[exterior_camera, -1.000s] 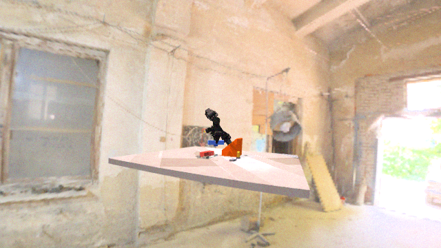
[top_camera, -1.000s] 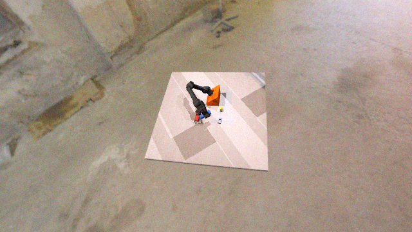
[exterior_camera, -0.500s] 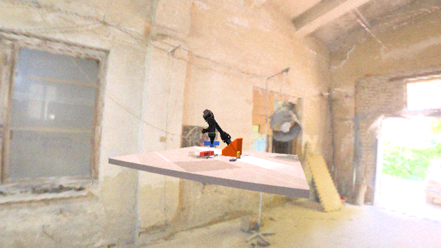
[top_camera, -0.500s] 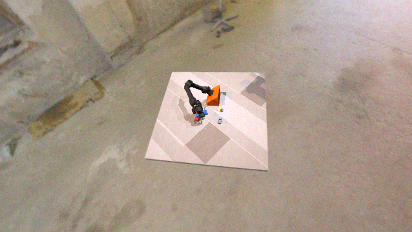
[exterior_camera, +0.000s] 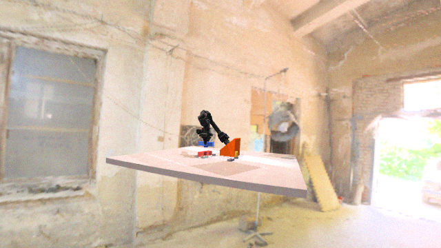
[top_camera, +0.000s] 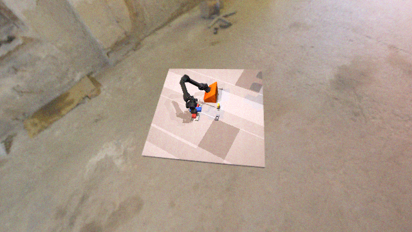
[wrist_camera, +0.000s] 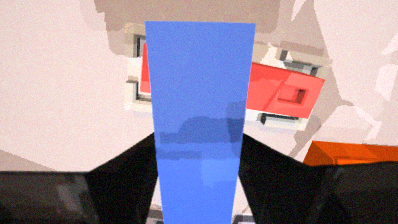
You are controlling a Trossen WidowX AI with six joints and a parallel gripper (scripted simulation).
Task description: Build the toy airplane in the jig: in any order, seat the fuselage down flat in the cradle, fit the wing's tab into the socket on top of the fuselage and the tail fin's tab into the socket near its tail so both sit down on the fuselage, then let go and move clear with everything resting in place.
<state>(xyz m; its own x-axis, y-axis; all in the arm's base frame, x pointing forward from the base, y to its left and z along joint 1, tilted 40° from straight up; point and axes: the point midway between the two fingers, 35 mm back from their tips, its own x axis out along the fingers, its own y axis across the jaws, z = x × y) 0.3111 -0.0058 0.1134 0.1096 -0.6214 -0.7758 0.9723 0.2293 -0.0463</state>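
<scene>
The red fuselage lies lengthwise in the pale cradle; whether it is fully down is too small to tell. A socket shows near one end of it in the wrist view. My gripper is shut on the blue wing and holds it above the fuselage, crossing it in the wrist view. The wing hides the fuselage's middle, and its own tab is not visible. The yellow tail fin stands apart from the cradle.
A large orange wedge stands beside the arm, near the tail fin. A small grey holder sits on the table, in front of the fin.
</scene>
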